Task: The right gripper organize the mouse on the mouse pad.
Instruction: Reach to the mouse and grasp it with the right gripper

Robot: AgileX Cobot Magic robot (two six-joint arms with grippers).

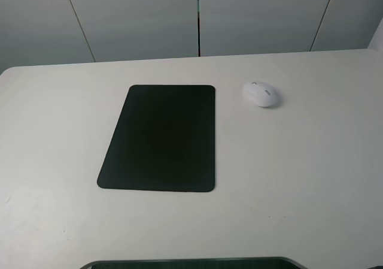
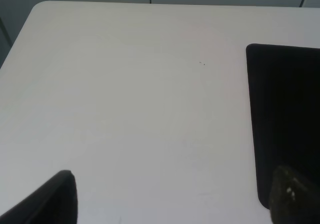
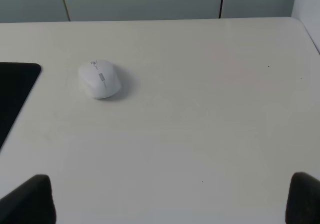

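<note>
The white mouse [image 1: 260,93] lies on the bare table to the right of the black mouse pad [image 1: 160,138], apart from it. It also shows in the right wrist view [image 3: 99,79], with a corner of the pad [image 3: 15,89] beside it. My right gripper [image 3: 170,201] is open and empty, well short of the mouse; only its two fingertips [image 3: 30,199] show. My left gripper [image 2: 170,199] is open and empty over bare table beside the pad's edge [image 2: 285,119]. Neither gripper shows in the exterior high view.
The white table [image 1: 311,179] ends at a rear edge before grey wall panels [image 1: 137,17]. A dark object's rim [image 1: 191,262] lies at the front edge.
</note>
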